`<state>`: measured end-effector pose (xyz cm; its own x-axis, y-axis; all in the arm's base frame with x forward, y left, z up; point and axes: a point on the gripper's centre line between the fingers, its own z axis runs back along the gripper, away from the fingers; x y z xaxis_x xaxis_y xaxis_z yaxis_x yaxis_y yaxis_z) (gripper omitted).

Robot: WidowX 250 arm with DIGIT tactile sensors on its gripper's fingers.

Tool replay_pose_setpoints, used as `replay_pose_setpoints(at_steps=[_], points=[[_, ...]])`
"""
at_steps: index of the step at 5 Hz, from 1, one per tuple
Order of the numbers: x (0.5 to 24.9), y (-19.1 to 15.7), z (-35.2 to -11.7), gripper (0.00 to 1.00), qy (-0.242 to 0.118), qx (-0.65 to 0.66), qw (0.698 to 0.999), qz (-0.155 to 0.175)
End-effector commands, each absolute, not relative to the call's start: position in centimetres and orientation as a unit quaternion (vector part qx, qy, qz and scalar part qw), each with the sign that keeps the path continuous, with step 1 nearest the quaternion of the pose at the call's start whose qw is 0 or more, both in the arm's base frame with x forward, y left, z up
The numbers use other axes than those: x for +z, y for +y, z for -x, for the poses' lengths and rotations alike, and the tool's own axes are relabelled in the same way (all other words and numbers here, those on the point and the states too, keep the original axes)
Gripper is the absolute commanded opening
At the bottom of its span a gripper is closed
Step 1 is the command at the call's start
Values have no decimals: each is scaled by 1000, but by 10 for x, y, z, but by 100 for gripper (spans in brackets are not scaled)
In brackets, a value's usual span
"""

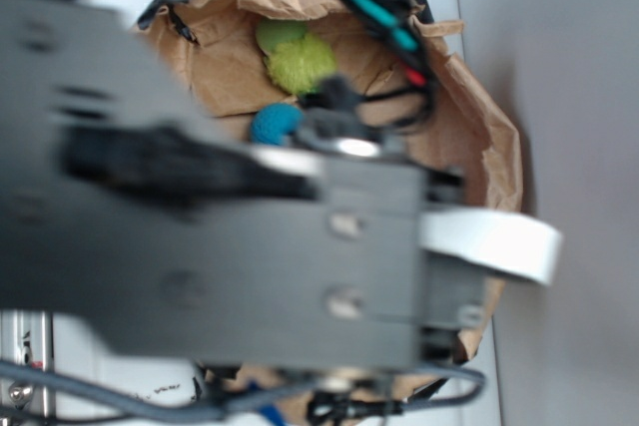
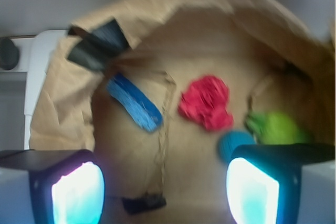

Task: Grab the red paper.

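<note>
End effector (image 2: 165,190) apparently open above red paper (image 2: 206,102), apart.

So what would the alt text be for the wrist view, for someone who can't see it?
Looking down into an open brown paper bag, a crumpled red paper lies near the middle, untouched. A blue strip lies to its left, a teal ball and a green fuzzy thing to its right. The open end effector's two glowing fingers frame the bottom corners.
</note>
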<state>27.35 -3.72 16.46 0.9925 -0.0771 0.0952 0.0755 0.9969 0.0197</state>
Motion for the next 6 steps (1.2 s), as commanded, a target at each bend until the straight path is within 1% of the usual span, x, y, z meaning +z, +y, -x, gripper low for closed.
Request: replay_pose_setpoints(at_steps=[1, 2, 3, 4, 5, 6], points=[[180, -34, -280, 100, -76, -29, 997, -6], [180, -34, -280, 100, -76, -29, 997, -6], [135, -20, -283, 100, -134, -63, 989, -19], [108, -9, -296, 100, -140, -89, 986, -15], [79, -12, -311, 100, -133, -91, 986, -48], [63, -17, -321, 100, -126, -88, 986, -69]])
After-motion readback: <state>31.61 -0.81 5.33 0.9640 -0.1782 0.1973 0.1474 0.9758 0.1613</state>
